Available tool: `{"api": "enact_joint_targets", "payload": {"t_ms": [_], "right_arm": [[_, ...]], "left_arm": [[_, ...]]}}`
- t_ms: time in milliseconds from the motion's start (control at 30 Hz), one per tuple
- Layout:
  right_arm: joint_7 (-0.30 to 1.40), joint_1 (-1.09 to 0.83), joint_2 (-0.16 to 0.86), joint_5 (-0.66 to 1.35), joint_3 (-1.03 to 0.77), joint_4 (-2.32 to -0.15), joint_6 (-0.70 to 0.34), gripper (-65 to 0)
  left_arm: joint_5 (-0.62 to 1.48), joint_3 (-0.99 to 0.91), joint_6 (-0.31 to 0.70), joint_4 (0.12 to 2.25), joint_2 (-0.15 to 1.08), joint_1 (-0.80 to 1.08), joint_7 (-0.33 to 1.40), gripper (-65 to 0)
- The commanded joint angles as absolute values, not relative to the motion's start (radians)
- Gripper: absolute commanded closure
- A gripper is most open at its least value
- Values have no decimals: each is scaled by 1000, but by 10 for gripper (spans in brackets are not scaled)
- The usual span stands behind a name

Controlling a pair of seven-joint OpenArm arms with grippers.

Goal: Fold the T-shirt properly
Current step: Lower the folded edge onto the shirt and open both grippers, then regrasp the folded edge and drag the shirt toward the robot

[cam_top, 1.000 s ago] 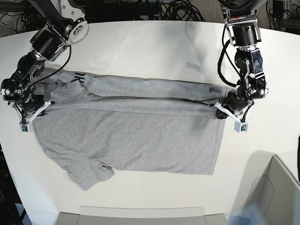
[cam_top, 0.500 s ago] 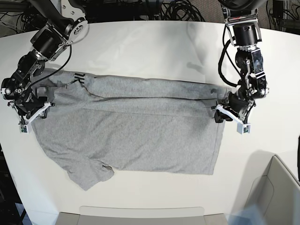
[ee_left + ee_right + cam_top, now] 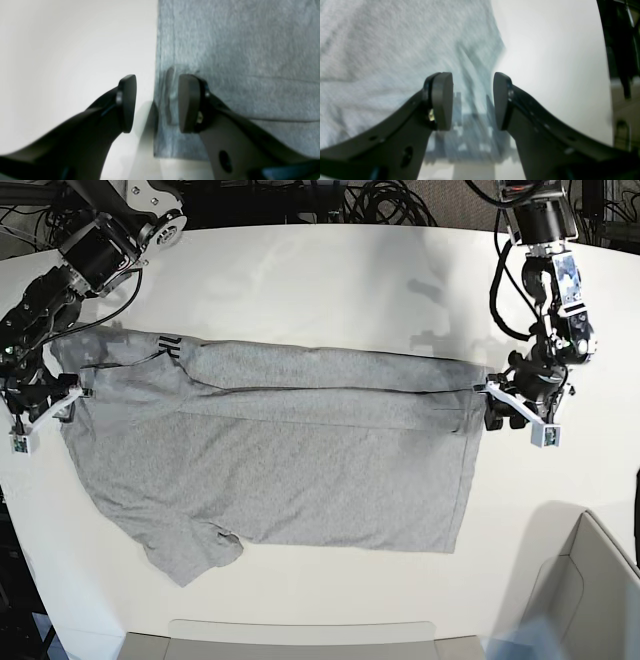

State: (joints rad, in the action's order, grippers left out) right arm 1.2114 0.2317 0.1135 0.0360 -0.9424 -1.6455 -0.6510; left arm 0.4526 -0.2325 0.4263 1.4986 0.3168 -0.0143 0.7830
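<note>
— Both grippers have let go and drawn outward from the shirt since a second ago, yes?
— Yes. Left gripper [image 3: 518, 416] now sits just off the right hem, its fingers [image 3: 127, 102] apart with nothing between them; one hangs over the table [image 3: 62, 55], the other over cloth.
— And the right gripper [image 3: 38, 412]?
— At the far-left sleeve edge, fingers [image 3: 442, 100] apart too, empty.
— Where's the shirt [image 3: 300, 450]?
— Flat on the table, mid-scene, its far strip folded over toward the near side. A sleeve sticks out near left.
</note>
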Motion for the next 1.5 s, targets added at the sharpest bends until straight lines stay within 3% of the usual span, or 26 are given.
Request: {"api": "enact_joint_targets", "payload": {"t_ms": [0,333,600,867,1467], "right_arm": [[1214,231,136,70,-954,-1672,-653,-266],[1279,25,214,331,-1127,-1655,-654,-267],[1271,-45,334,541,-1182,-1346,-698,-266],[1142,-35,367,550,-1171,-1158,-698,-266],[1211,21,358,596,-1112,-1075,-698,-266]], "left_arm": [[466,-252,430,1527,329,-16,768,-279],[466,-254,433,1531,331,47,763,-278],[466,-254,433,1531,334,54,765,-278],[466,-254,433,1581,335,91,765,-278],[466,-254,432,1581,328,91,766,-278]]}}
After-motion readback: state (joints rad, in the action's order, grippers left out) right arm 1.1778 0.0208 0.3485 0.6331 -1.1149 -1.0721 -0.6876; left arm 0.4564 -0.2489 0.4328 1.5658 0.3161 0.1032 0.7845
